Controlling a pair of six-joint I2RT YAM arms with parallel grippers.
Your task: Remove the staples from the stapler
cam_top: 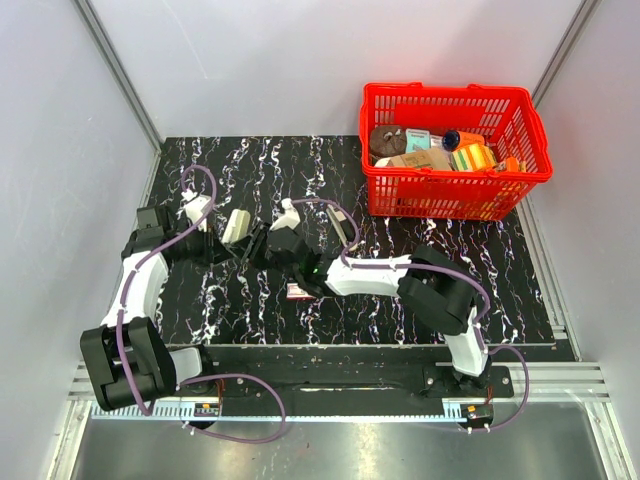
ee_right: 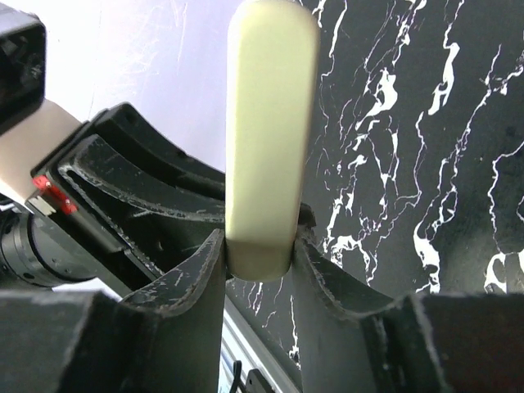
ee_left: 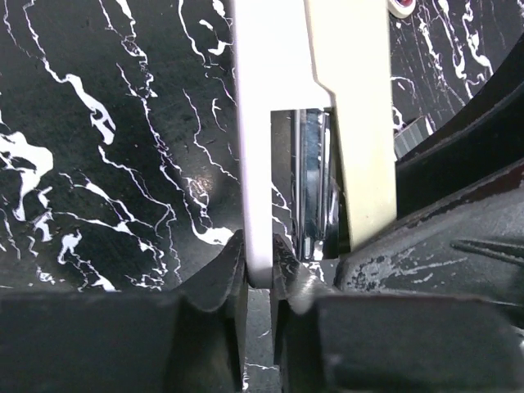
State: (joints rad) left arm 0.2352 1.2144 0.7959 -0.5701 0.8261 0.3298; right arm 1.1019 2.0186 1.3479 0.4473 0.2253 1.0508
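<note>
At left-centre of the black marbled table (cam_top: 300,170), the left gripper (ee_left: 260,270) pinches the cream-and-white plastic stapler (cam_top: 237,225) by its white base; the right gripper (ee_right: 258,254) clamps its cream lid, seemingly to bare the metal staple channel (ee_left: 309,188).

Both arms are built alike, with smooth white shells set between chunky black joint housings. On the left arm (cam_top: 138,292) the white link is long and gently curved. The right arm (cam_top: 368,275) has a straighter white section behind a bulky black elbow. A lilac cable (cam_top: 163,251) runs along the left arm in loose loops, and a second lilac cable (cam_top: 519,375) curls out beside the right arm's base. The left gripper (ee_left: 260,274) has matte black fingers (ee_left: 214,282), flared at the tips and scuffed. The right gripper (ee_right: 258,262) has the same curved black fingers (ee_right: 190,282), scored with pale scratches.
</note>
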